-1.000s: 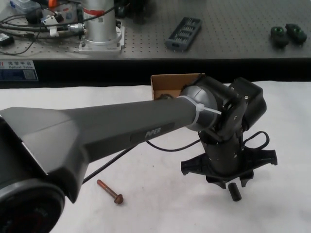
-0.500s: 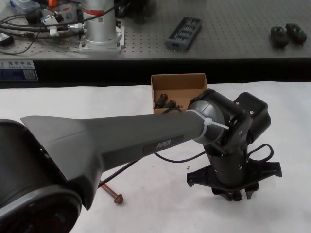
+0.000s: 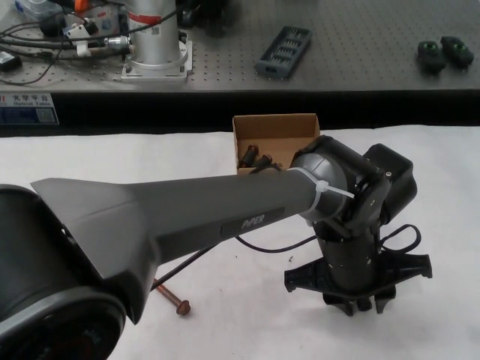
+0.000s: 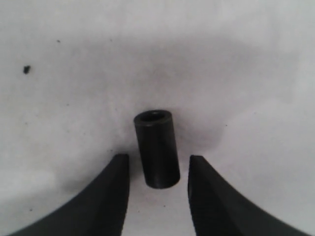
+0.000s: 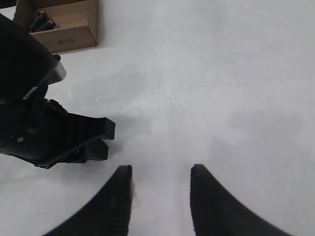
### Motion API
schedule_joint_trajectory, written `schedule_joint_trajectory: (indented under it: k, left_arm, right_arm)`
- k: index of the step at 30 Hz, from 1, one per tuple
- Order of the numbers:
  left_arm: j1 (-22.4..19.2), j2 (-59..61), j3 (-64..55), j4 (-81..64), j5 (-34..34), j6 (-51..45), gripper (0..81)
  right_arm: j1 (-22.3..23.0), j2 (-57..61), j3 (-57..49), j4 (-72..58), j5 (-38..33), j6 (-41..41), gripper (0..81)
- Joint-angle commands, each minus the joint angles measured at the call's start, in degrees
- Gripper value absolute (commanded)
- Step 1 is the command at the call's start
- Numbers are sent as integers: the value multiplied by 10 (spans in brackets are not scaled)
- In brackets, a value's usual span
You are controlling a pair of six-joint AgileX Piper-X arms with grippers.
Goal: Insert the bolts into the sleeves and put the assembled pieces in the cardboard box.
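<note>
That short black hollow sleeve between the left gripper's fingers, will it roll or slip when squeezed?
The short black hollow sleeve looks rigid, so it probably won't deform. Its smooth round wall could let it roll or squirt out if the open left gripper closes off-centre. The white cloth underneath likely damps rolling somewhat.

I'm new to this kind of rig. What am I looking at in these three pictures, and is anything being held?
Two robot arms work over a white cloth. The high view looks from behind them; each wrist view looks past that arm's two fingers. The left gripper is open around a black sleeve on the cloth, with gaps on both sides, so nothing is gripped. The right gripper is open and empty. A bolt lies loose; the cardboard box holds finished pieces.
</note>
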Motion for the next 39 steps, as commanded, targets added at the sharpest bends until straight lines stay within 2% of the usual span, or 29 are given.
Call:
schedule_joint_trajectory:
  k: [1,13,17,20,23,26,35,39]
  left_arm:
    - [1,11,0,23,-17,1,295]
    - [2,11,0,0,-22,0,293]
    - [2,11,0,0,-22,-1,288]
    - [2,11,0,0,-33,-1,213]
    - [2,11,0,-5,-35,-1,111]
    - [2,11,0,-12,-35,5,48]
    - [2,11,0,-55,-18,56,44]
    - [2,6,0,-55,-18,112,44]
  right_arm:
    - [-4,-5,-6,-5,-2,-4,295]
    - [-4,-5,-6,-5,-1,-4,293]
    - [-4,-5,-6,-5,-1,-4,231]
    - [-4,-5,-6,-5,-1,-4,193]
    - [-4,-5,-6,-5,-1,-4,191]
    - [-4,-5,-6,-6,-1,-4,191]
    - [-4,-5,-6,-14,-1,-4,191]
    - [-4,-5,-6,-13,-1,-16,191]
